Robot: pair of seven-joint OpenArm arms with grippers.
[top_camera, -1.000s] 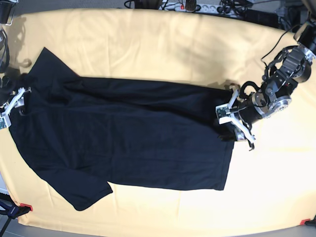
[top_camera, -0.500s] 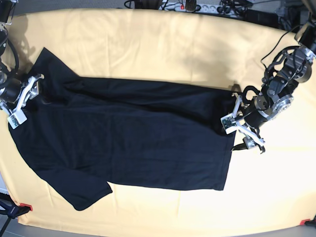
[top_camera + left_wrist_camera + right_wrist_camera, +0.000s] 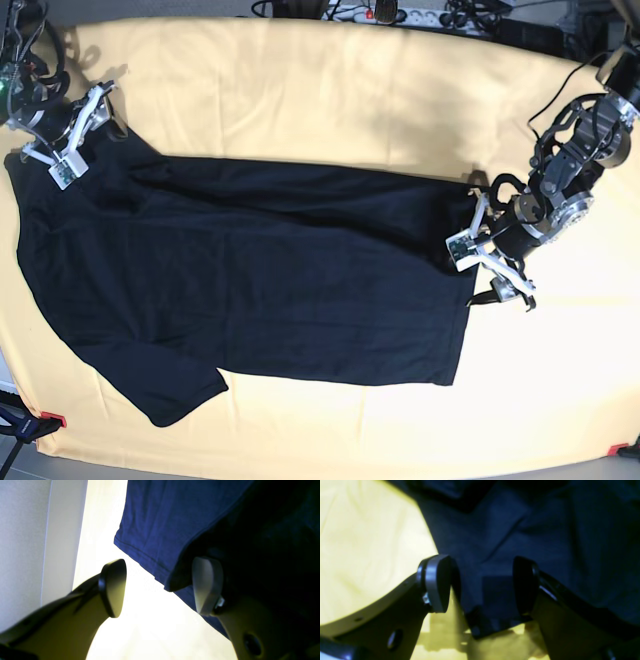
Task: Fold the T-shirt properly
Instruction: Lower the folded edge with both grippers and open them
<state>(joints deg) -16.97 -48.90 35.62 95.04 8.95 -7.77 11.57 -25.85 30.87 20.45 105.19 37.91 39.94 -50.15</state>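
Table under pale yellow cloth (image 3: 320, 90), black T-shirt (image 3: 260, 280) spread flat on it

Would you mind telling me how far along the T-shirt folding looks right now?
Done: one long side of the T-shirt looks folded over lengthwise, though one sleeve still sticks out at the lower corner. In hand: nothing is gripped; the left gripper stands open at the hem and the right gripper open at the sleeve end. Left: the remaining folds, on the yellow cloth.
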